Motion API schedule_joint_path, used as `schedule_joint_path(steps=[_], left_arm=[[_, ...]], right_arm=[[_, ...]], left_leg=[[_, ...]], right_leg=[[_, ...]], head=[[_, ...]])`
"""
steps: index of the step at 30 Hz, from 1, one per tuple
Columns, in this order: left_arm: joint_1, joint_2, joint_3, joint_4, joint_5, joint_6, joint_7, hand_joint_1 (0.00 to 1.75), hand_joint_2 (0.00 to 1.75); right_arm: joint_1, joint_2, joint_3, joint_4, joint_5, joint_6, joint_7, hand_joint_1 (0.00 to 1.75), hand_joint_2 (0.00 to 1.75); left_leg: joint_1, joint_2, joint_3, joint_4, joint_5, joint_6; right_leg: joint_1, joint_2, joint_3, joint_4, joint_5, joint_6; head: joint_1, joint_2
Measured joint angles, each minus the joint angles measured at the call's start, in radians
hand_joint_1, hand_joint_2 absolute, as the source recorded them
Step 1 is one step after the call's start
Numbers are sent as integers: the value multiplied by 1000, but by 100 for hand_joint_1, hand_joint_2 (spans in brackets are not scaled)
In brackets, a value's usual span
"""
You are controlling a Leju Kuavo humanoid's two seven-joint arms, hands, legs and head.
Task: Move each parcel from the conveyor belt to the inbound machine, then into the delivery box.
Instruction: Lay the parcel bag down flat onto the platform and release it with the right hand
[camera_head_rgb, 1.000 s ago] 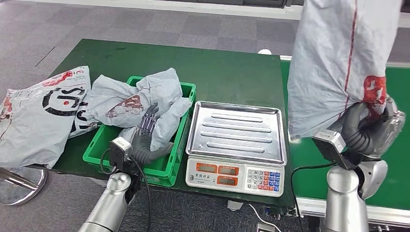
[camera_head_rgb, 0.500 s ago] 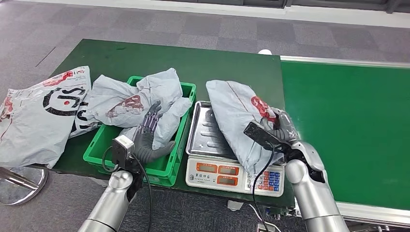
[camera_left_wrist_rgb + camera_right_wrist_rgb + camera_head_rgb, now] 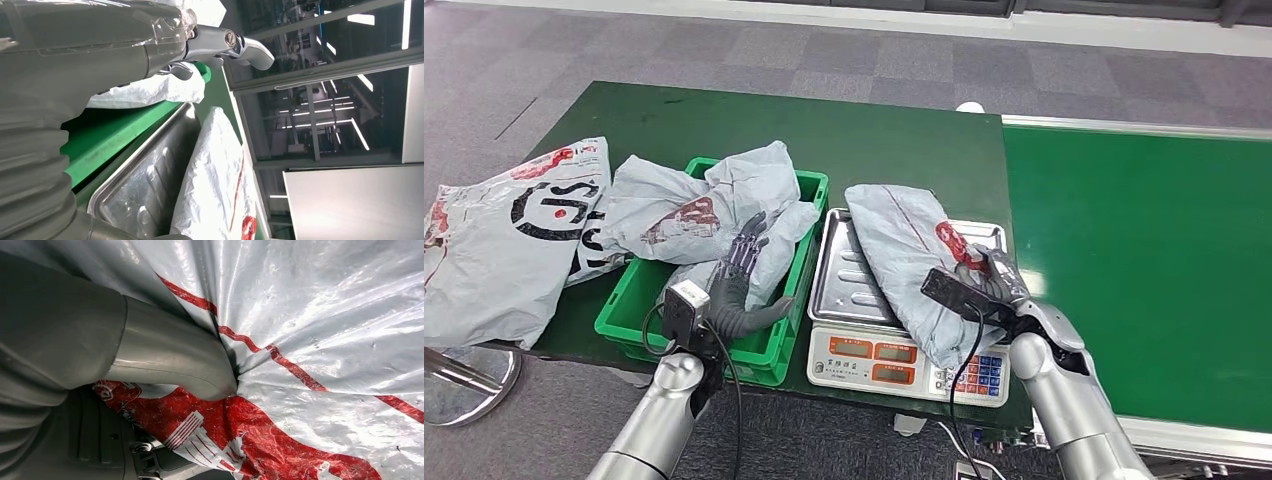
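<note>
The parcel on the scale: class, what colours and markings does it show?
Grey parcel with red stripe and red print, clearest in the right wrist view.

parcel on scale point(image 3: 904, 255): grey crumpled plastic mailer with red print, lying lengthwise across the steel tray, near end overhanging the keypad, gripped by the right robot hand point(image 3: 989, 275)
scale point(image 3: 854, 285): steel tray, red displays, between crate and belt
green crate point(image 3: 634, 300): holds grey parcels
conveyor belt point(image 3: 1144, 260): green, right

Grey parcel point(image 3: 904, 255) with red print, green crate point(image 3: 786, 335), green belt point(image 3: 1144, 260).
</note>
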Motion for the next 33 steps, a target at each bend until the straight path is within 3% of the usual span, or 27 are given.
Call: schedule_joint_path(steps=[1, 5, 7, 11, 20, 33], left_arm=[[0, 0, -1, 1, 0, 0, 0, 0, 175], [0, 0, -2, 3, 0, 0, 0, 0, 175], [0, 0, -3, 4, 0, 0, 0, 0, 175], [0, 0, -5, 4, 0, 0, 0, 0, 175], [0, 0, -10, 4, 5, -1, 0, 0, 175], [0, 0, -24, 7, 21, -16, 0, 0, 175]], right_arm=[[0, -1, 3, 2, -1, 0, -1, 175, 175], [-1, -5, 10, 7, -3, -1, -2, 47, 175], [-2, -5, 11, 7, -6, -5, -3, 47, 175], [-1, -5, 11, 7, -12, -13, -7, 0, 175], [26, -18, 37, -37, -66, -6, -110, 0, 175], [64, -91, 136, -101, -139, 105, -242, 0, 175]], left_leg=[[0, 0, 0, 0, 0, 0], [0, 0, 0, 0, 0, 0], [0, 0, 1, 0, 0, 0], [0, 0, 1, 0, 0, 0], [0, 0, 0, 0, 0, 0], [0, 0, 0, 0, 0, 0]], right_leg=[[0, 0, 0, 0, 0, 0], [0, 0, 0, 0, 0, 0], [0, 1, 0, 0, 0, 0], [0, 1, 0, 0, 0, 0], [0, 1, 0, 0, 0, 0], [0, 1, 0, 0, 0, 0]], head=[[0, 0], [0, 0], [0, 0], [0, 0], [0, 0], [0, 0]])
